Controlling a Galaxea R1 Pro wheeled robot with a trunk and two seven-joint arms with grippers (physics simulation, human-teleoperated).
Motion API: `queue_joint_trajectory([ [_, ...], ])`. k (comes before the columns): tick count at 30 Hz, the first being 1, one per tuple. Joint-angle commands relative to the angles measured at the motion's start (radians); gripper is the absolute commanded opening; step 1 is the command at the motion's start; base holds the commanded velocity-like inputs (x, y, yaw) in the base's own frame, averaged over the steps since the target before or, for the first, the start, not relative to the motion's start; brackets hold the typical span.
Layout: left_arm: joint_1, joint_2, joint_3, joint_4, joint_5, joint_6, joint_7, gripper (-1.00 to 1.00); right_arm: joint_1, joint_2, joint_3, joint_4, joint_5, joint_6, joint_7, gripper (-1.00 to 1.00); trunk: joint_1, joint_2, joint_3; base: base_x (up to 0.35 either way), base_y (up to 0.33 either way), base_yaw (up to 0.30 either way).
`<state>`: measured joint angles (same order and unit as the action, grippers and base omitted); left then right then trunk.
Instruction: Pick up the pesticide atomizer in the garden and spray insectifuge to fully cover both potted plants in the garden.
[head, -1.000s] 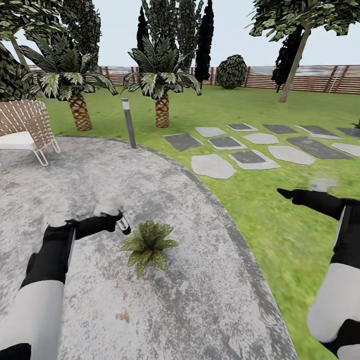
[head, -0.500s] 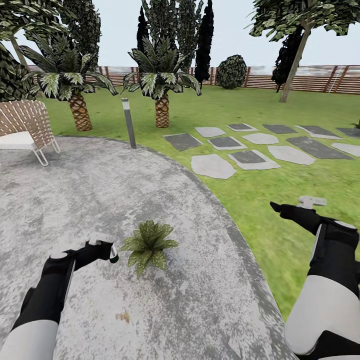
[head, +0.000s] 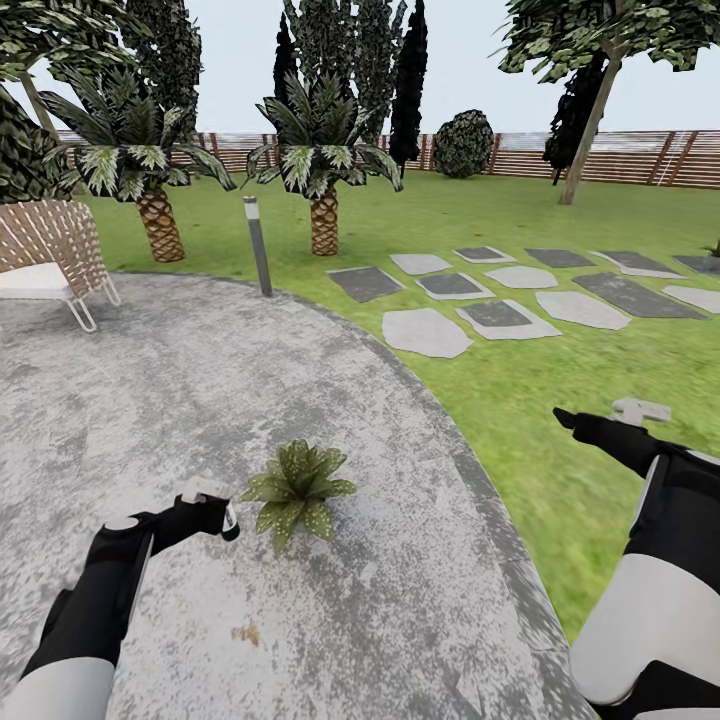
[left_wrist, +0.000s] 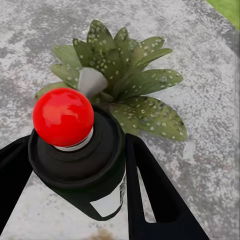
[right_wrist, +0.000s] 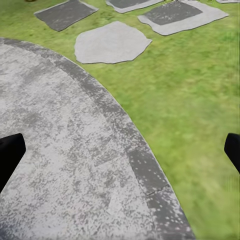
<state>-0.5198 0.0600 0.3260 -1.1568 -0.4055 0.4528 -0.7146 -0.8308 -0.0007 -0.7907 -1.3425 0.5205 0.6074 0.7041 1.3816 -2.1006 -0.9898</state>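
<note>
The pesticide atomizer (left_wrist: 80, 165), a dark bottle with a red top and a white label, sits between the fingers (left_wrist: 150, 195) of my left gripper (left_wrist: 80, 145), which is shut on it. One potted plant (head: 295, 490), a low rosette of speckled green leaves, rests on the grey patio (head: 150, 400). My left gripper (head: 222, 517) holds the bottle just left of this potted plant (left_wrist: 130, 85), the red top facing it. Out over the grass at the right, my right gripper (head: 568, 420) hangs open (right_wrist: 120, 150) with nothing in it.
A woven chair (head: 50, 260) stands at the patio's far left and a short lamp post (head: 258, 245) at its back edge. Two palm plants (head: 325, 170) grow beyond. Stepping stones (head: 480, 300) cross the grass (head: 520, 400) at the right; a fence (head: 620, 155) closes the yard.
My left arm has dropped and drawn back, taking the atomizer from the plant's upper left to its lower left. My right arm has sunk a little over the grass.
</note>
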Motion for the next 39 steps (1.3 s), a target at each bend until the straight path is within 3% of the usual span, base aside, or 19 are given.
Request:
queue_joint_trajectory([
  [1,-0.001,-0.001,0.001,-0.001,-0.006,0.004,-0.008,-1.0,-0.001,0.0,-0.002,-0.001,0.01,0.002,0.01,1.0,0.0,0.0,-0.001,0.0,0.0,0.0],
  [35,0.0,0.002,0.0,-0.004,-0.007,0.004,-0.008,-1.0,-0.001,0.001,-0.002,0.0,0.012,0.003,0.01,1.0,0.13,-0.238,-0.107,0.0,0.0,0.0],
  [39,0.0,0.004,0.001,-0.007,-0.007,0.004,-0.008,-1.0,-0.001,-0.001,-0.003,0.0,0.01,0.003,0.01,1.0,0.13,-0.238,-0.107,0.0,0.0,0.0],
])
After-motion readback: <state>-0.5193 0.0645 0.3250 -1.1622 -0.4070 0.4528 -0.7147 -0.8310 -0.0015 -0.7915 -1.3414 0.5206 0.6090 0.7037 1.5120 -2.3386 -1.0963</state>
